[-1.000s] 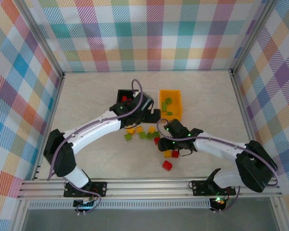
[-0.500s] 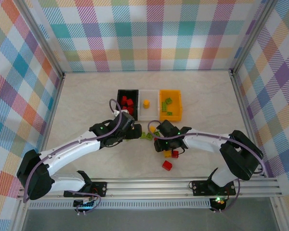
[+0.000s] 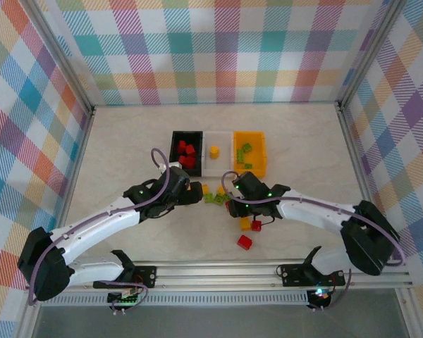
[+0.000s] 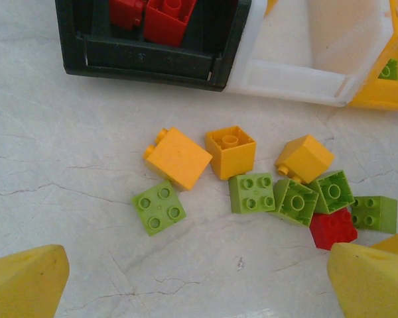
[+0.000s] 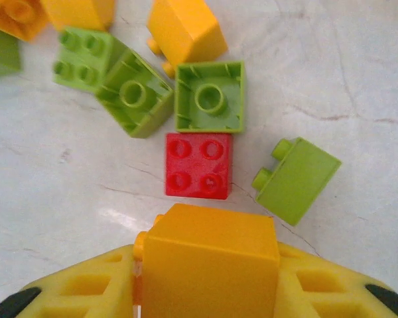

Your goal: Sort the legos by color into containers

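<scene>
Closest to the bases, a lone red brick (image 3: 244, 241) sat on the table (image 3: 127, 141), well apart from the rest. Just past it the right gripper (image 5: 209, 285) was already lifted a little above the tabletop, its yellow pads (image 5: 79, 298) clamped on both sides of a yellow-orange brick (image 5: 209, 252), so I'd call that a solid grab. That arm reached in from the right with the wrist tipped down. Next to it the left gripper (image 4: 199, 291) hung wide open with nothing in it, over the loose pile of legos (image 4: 278, 192), mostly green and yellow-orange. Past the pile were the bins: the black bin (image 3: 175, 148) with reds, the white bin (image 3: 218, 165) with one yellow brick, and the orange-yellow bin (image 3: 262, 151) with greens. The white bin lay straight beyond the right gripper and a touch to its left, long side running away from the arms. So my guess was lift further, short reach forward over the pile, then drop.
</scene>
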